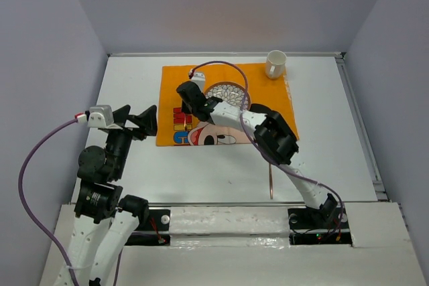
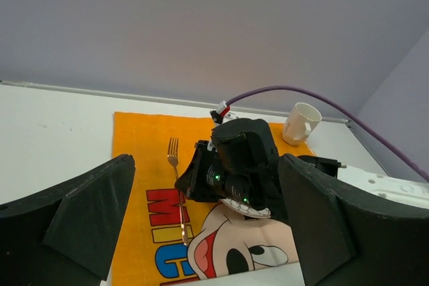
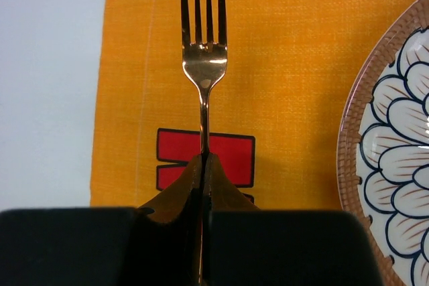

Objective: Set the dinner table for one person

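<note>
Holding one fork point(image 3: 204, 65) beside one plate point(image 3: 395, 159)

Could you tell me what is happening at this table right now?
The right gripper is shut on the handle of a copper-coloured fork at the left side of the orange placemat, beside the patterned plate. The left gripper hangs open beside the mat, holding nothing. A white mug stands at the mat's far right corner.
</note>
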### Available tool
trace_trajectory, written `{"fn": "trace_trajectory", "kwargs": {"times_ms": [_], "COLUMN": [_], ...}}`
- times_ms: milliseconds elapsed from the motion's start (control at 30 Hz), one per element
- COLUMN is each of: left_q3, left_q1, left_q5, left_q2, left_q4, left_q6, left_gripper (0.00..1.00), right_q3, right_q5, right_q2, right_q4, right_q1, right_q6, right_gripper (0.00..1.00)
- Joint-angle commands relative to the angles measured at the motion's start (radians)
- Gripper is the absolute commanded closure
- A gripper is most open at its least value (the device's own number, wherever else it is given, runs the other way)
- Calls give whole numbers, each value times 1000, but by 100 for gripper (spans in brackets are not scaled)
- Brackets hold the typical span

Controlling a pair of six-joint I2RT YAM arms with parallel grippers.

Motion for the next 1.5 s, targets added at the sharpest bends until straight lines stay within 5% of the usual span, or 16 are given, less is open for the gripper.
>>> {"fn": "trace_trajectory", "kwargs": {"times_ms": [0, 900, 1067, 1133, 1367, 1467], "left_q3": [15, 13, 15, 13, 13, 12], "left_q1": [-18, -54, -49, -46, -46, -46], "left_q5": [-14, -19, -20, -22, -17, -19], "left_q2": [-17, -20, -17, -17, -13, -24], "left_q4": [34, 31, 33, 33, 36, 36], "left_q6": [20, 18, 17, 17, 17, 15], "left_gripper": [1, 1, 1, 1, 1, 1], "right_q3": [76, 268, 261, 260, 196, 4], "right_q5": [14, -7, -16, -30, -84, -110], "right_q2": [23, 181, 187, 167, -18, -216], "right_q4": [-26, -106, -108, -109, -106, -57], "right_q1": [-14, -51, -60, -60, -60, -60], "right_q6": [31, -28, -22, -27, -85, -119], "right_gripper": [100, 100, 58, 49, 43, 43]}}
